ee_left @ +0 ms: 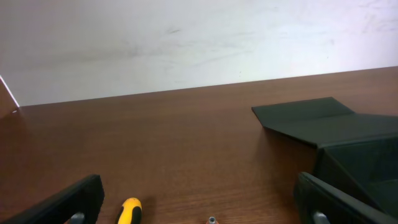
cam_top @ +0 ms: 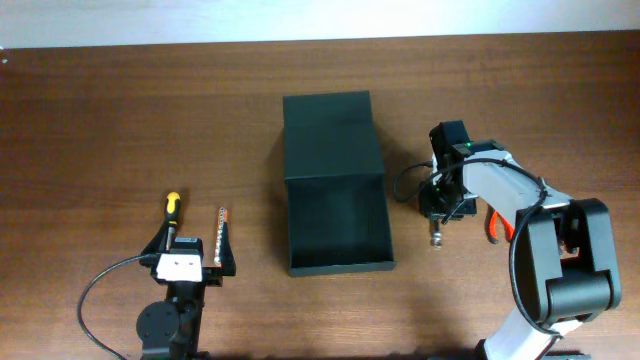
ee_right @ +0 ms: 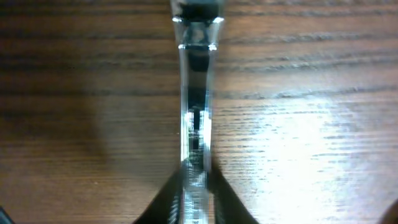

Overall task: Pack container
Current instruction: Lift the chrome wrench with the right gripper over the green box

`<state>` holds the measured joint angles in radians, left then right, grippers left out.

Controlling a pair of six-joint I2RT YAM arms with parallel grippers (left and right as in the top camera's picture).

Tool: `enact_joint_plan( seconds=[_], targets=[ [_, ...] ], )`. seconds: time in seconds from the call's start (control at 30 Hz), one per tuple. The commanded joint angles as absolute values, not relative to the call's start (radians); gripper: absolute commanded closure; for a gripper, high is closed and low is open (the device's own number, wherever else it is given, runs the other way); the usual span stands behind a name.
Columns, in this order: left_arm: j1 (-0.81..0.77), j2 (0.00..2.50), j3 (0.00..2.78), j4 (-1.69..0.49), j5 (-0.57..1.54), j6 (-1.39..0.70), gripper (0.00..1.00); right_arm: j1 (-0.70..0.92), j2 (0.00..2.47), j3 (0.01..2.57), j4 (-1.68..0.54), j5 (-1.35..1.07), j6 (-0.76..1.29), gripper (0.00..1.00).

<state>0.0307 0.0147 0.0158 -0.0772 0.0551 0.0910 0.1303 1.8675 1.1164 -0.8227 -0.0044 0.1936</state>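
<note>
At far left on the bench [cam_top: 80, 120], just ahead of the left claw [cam_top: 192, 250]: a yellow-handled screwdriver [cam_top: 172, 204] and a slim ridged metal piece [cam_top: 221, 224]. Left claw spread wide, holding nothing. At centre, standing open with flap lid folded back and hollow bare: the container [cam_top: 335, 215]. Just right of it, clenched around a shiny metal tool [ee_right: 196, 93]: the right claw [cam_top: 437, 222], with orange-handled pliers [cam_top: 495, 228] beyond. Best to lift above the near wall first, carry leftward level, and lower well inside before letting go, or risk snagging the rim.

Bright, even light; metal tool [ee_right: 196, 93] blurred, glare on table [ee_right: 323, 143].
</note>
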Motion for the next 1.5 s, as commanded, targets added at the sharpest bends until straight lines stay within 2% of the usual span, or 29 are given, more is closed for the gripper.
enact_joint_plan(
  seconds=[0.0, 0.33, 0.47, 0.67, 0.73, 0.9, 1.1, 1.2, 1.47],
  targets=[
    [0.036, 0.007, 0.009, -0.076, 0.059, 0.11, 0.01, 0.134, 1.903, 1.109, -0.822, 0.023, 0.196, 0.89],
    [0.036, 0.007, 0.009, -0.076, 0.059, 0.11, 0.01, 0.134, 1.903, 1.201, -0.932, 0.023, 0.19, 0.96],
    [0.036, 0.007, 0.009, -0.075, 0.06, 0.11, 0.01, 0.134, 1.903, 1.38, -1.082, 0.023, 0.136, 0.96],
    [0.036, 0.007, 0.009, -0.076, 0.06, 0.11, 0.01, 0.143, 1.903, 1.792, -1.365, -0.011, 0.134, 0.96],
    [0.036, 0.007, 0.009, -0.075, 0.059, 0.11, 0.01, 0.155, 1.903, 1.939, -1.46, -0.081, 0.077, 0.96],
    [0.036, 0.007, 0.009, -0.075, 0.059, 0.11, 0.01, 0.258, 1.896, 2.196, -1.692, -0.294, -0.242, 0.96],
    [0.036, 0.007, 0.009, -0.076, 0.059, 0.11, 0.01, 0.416, 1.895, 2.184, -1.682, -0.272, -0.265, 0.96],
    [0.036, 0.007, 0.009, -0.075, 0.059, 0.11, 0.01, 0.517, 1.907, 2.152, -1.671, -0.15, -0.265, 0.96],
    [0.036, 0.007, 0.009, -0.076, 0.06, 0.11, 0.01, 0.625, 1.909, 2.005, -1.579, -0.043, -0.253, 0.96]
  ],
)
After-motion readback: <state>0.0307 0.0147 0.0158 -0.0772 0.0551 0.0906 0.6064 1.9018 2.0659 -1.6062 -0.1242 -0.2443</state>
